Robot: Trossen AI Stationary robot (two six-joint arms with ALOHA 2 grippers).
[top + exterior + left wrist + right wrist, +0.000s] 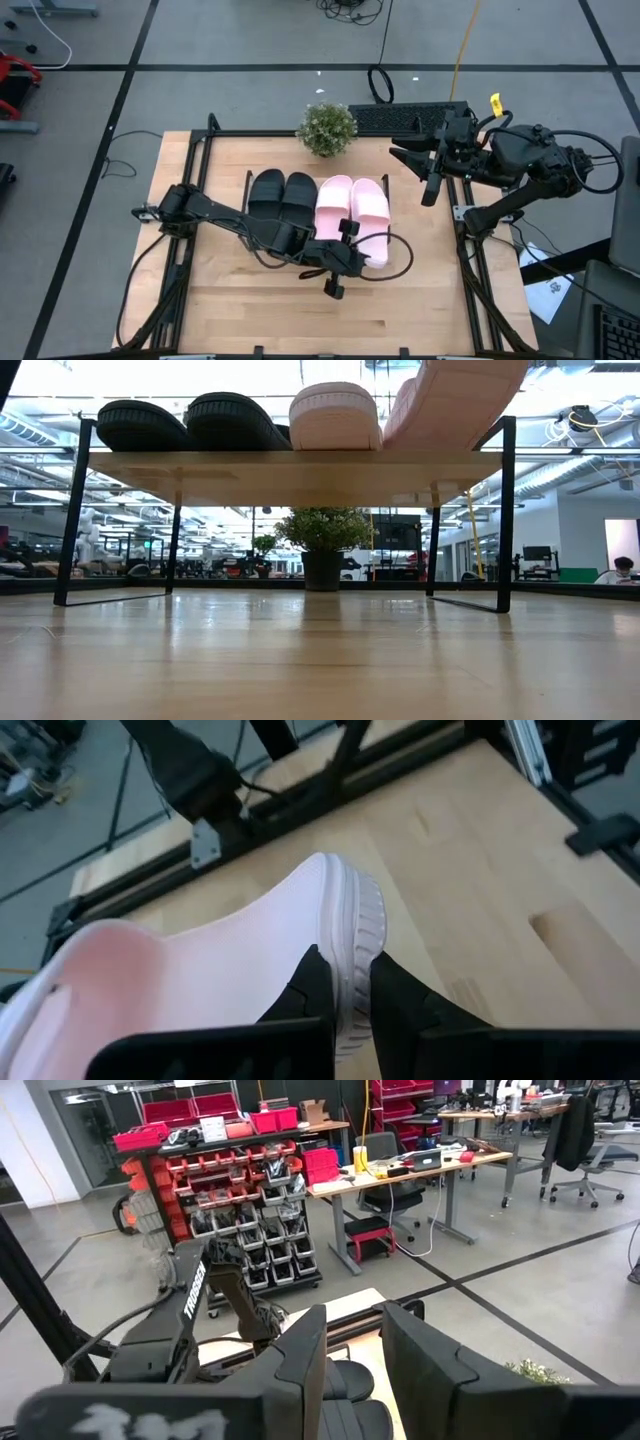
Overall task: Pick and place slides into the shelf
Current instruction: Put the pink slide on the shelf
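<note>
Left hand is clamped narrowly on the heel rim of the outer pale pink slide sandal; the left wrist view shows its two dark fingers pinching the ribbed sole edge between them. That slide lies on the low light-wood shelf with thin black rod legs, last in a row of four: the two matte black slides on the left arm's side, then the inner pink slide and the held one beside it. All four point their long axes away from the tabletop's front edge, toward the small potted plant behind the shelf. From the low view the gripped pink slide looks tilted, heel higher than its neighbour's, so it is probably not yet flat on the board.

The left hand sits at the heel end, on the front side of the shelf, so lowering and letting go looks like what remains. The right hand hangs above the tabletop's far right corner, well apart from the slides, fingers partly apart and holding nothing.
</note>
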